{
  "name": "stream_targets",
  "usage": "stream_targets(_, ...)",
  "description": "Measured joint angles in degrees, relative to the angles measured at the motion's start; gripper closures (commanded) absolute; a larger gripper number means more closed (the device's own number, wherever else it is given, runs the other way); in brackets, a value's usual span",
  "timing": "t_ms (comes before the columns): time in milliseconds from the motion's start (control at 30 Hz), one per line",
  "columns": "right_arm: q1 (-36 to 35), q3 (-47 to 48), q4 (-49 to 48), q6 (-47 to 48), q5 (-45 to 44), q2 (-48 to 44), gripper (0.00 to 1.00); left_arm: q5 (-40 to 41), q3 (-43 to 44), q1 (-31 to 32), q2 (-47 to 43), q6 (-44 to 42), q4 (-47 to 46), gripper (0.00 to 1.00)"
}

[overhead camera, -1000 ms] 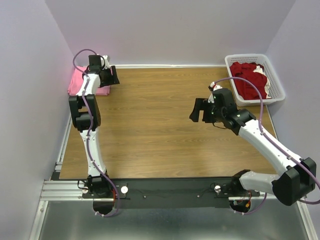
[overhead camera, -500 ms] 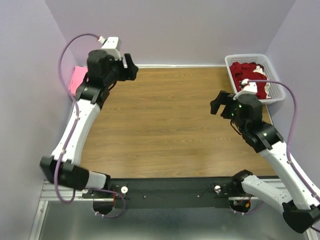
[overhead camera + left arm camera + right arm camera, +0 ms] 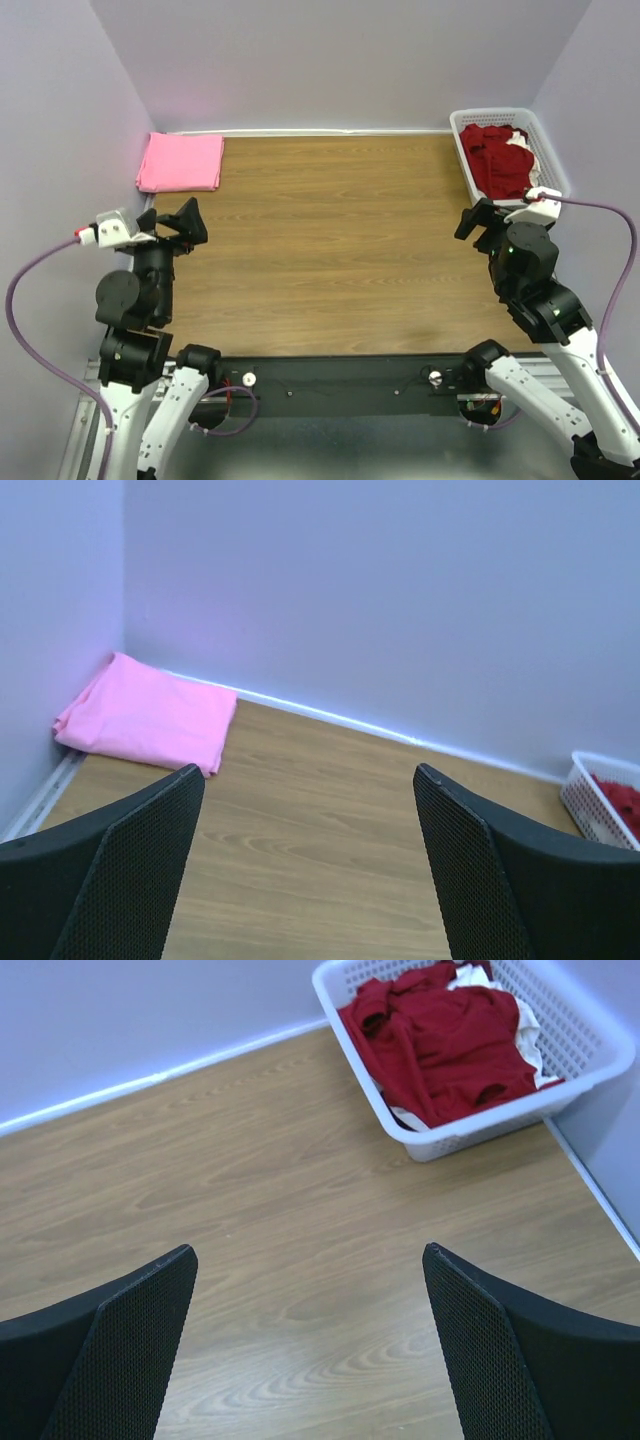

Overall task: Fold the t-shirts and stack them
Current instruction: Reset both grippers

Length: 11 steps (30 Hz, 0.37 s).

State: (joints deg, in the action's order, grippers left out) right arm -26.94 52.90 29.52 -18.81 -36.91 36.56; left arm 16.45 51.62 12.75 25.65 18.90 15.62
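We found the pink t-shirt already folded into a flat rectangle in the far left corner of the table, its edges close to both walls. The dark red t-shirts lay crumpled in a heap inside the white basket at the far right corner. Some white cloth showed among them. We could not tell from the tangle how many shirts the heap held.

The left gripper hung well back from the pink shirt, with its jaws spread wide and nothing between them. The right gripper was just as wide open and empty. It sat near the basket but short of it, looking across the wood at it.

We judged the cloth to be light, limp and quick to drape, so a pinch would bunch it rather than lift it flat. It was not fragile and seemed unlikely to slip once clamped. In a heap, though, one fold could easily drag a neighbouring shirt up with it.

We thought the best hold was a raised ridge on the topmost red shirt, ideally a collar or shoulder seam where the fabric is doubled. Once the shirt was spread on the wood, each gripper would need its own corner or shoulder, because the shirt is far wider than one gripper.
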Motion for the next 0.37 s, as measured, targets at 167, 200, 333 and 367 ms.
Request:
stream_targets(167, 0.00, -3.72, -0.20, 0.13, -1.86, -2.58, 0.00, 2.01, -10.12, 0.00, -9.20, -0.44, -4.81, 0.06)
stream_targets(200, 0.00, -4.20, -0.20, 0.28, -2.21, -3.34, 0.00, 2.32, -12.59, 0.02, -11.04, -0.46, -5.55, 0.06)
stream_targets(333, 0.00, -4.81, -1.05, 0.98, -3.48, -6.84, 0.00, 3.80, -19.37, 0.00, -16.74, -0.33, -7.65, 0.06)
stream_targets(367, 0.00, -4.81, -1.46, 1.16, -3.78, -7.43, 0.00, 4.04, -20.26, 0.00, -17.40, -0.31, -8.24, 0.06)
